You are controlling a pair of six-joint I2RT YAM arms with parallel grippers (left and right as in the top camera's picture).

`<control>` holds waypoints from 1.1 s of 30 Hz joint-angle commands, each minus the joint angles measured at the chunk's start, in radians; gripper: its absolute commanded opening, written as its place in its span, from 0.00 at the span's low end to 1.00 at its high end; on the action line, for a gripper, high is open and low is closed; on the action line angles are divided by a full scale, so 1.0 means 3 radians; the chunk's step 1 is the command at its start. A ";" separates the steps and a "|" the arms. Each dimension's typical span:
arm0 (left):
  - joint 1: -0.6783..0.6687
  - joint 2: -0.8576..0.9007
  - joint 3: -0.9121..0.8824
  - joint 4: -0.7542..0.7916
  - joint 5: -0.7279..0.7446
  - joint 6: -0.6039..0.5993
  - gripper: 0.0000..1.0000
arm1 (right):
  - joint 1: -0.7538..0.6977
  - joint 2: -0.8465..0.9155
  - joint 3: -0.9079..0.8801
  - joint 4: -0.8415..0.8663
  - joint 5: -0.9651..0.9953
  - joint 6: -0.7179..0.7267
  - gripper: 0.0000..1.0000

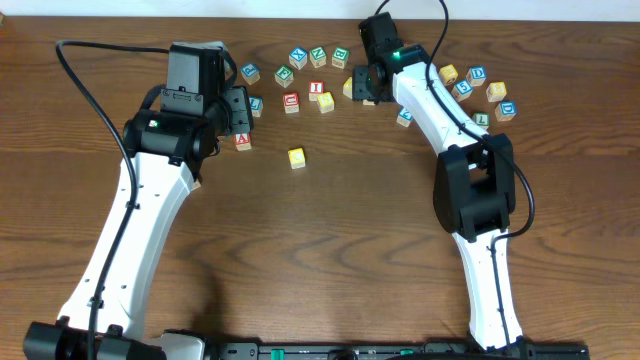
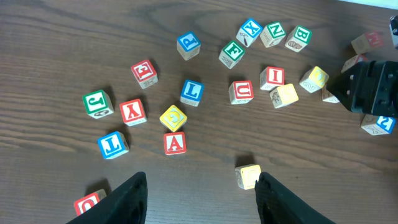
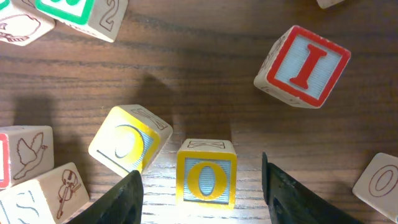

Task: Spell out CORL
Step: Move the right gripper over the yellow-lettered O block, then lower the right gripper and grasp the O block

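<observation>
Right wrist, progress: O cube (image 3: pixel 206 179) lies loose, near the red I cube (image 3: pixel 303 65), in no row yet.
Overhead, progress: one yellow-topped cube (image 1: pixel 296 157) sits alone, letter unreadable; blue L cube (image 2: pixel 191 91) unplaced.
Right gripper (image 3: pixel 200 179): jaws apart, straddling the O cube, gaps both sides.
Left gripper (image 2: pixel 199 182): apart, empty.

White left arm (image 1: pixel 130 230) and right arm (image 1: pixel 492 290), black joints, green light on each. Black cable (image 1: pixel 60 47) loops upper left. Black fingers (image 2: pixel 130 199) on the left gripper (image 2: pixel 200 183).
</observation>
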 commanded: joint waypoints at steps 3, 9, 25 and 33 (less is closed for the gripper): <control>0.0008 -0.0061 0.0027 0.0000 -0.0019 0.0009 0.55 | 0.0020 0.0108 0.0047 -0.0018 -0.0081 -0.0061 0.53; 0.0008 -0.0061 0.0024 0.0001 -0.0020 0.0009 0.56 | 0.0014 0.0109 0.0028 -0.0009 -0.0065 -0.0067 0.48; 0.0008 -0.0061 0.0024 0.0003 -0.0020 0.0009 0.55 | -0.0001 0.0292 0.0023 0.0057 -0.0031 -0.0112 0.43; 0.0008 -0.0061 0.0024 0.0001 -0.0020 0.0009 0.56 | -0.0032 0.0332 0.0024 0.0197 -0.0031 -0.0113 0.38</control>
